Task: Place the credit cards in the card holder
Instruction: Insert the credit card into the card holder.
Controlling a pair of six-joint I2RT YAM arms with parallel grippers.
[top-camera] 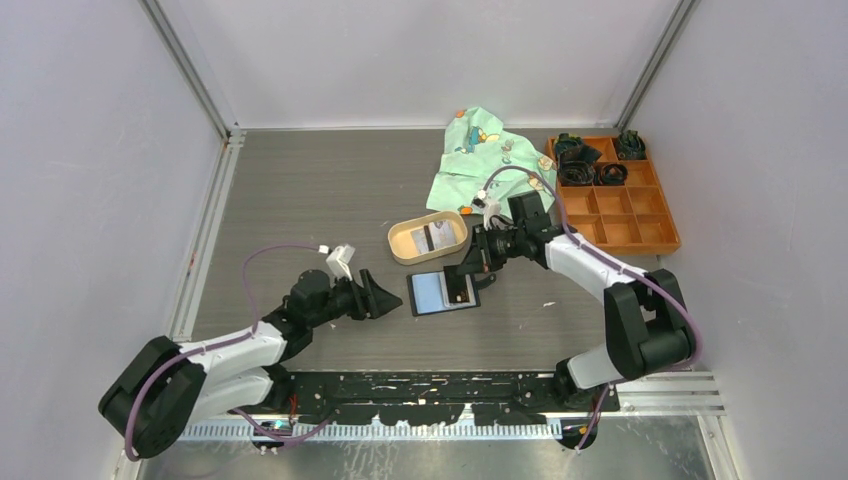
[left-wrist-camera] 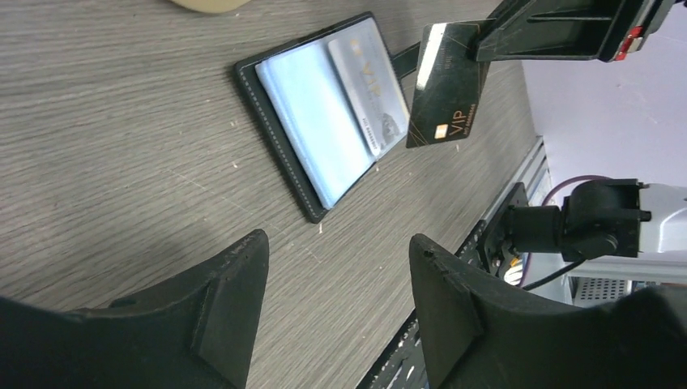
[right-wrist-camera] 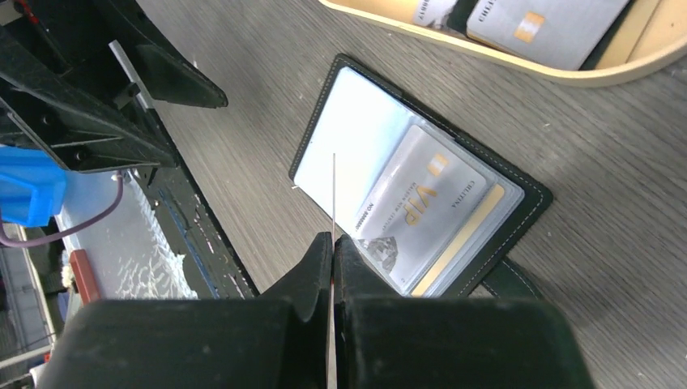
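The card holder (top-camera: 441,293) lies open and flat on the table (top-camera: 300,200), with one pale card (right-wrist-camera: 421,203) already in its clear pocket. Nearest, to its left, the left gripper (top-camera: 384,297) stands with fingers well apart and empty. Bare table separates it from the holder's left edge. Over the holder's right half, the right gripper (right-wrist-camera: 333,251) pinches a dark card (left-wrist-camera: 447,97) on edge, fingers fully closed. Just behind the holder is a tan tray (top-camera: 400,240) with more cards (right-wrist-camera: 551,20). Farther behind are a cloth (top-camera: 480,160) and an orange box (top-camera: 650,225).

We noted table (top-camera: 320,200) matt, grey wood-grain; holder (right-wrist-camera: 528,194) black leather-like, white-stitched, glossy clear pockets; black card (left-wrist-camera: 445,97) glossy; tray (right-wrist-camera: 660,32) pale, smooth, wood-like.
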